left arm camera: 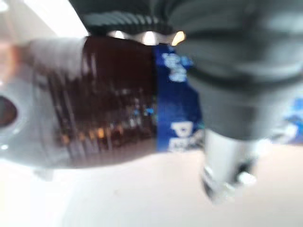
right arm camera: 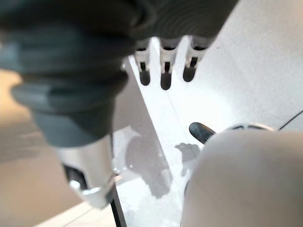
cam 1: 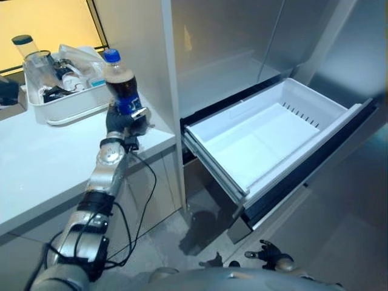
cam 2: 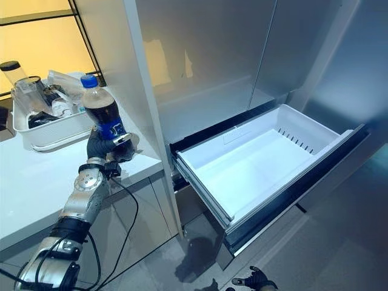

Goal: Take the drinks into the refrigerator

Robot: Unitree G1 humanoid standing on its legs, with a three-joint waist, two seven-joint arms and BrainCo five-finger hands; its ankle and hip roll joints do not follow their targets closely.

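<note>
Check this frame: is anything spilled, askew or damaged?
Nothing stands out. The left hand is open around the cola bottle, which stands upright and capped on the counter, and the fridge drawer is pulled out.

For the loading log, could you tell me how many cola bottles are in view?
1: the cola bottle is upright on the white counter, at the open left robot hand. The cluttered tray could hide more.

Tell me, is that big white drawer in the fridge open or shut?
Open. The drawer is pulled well out from the fridge, and its white inside lies bare with nothing in it.
</note>
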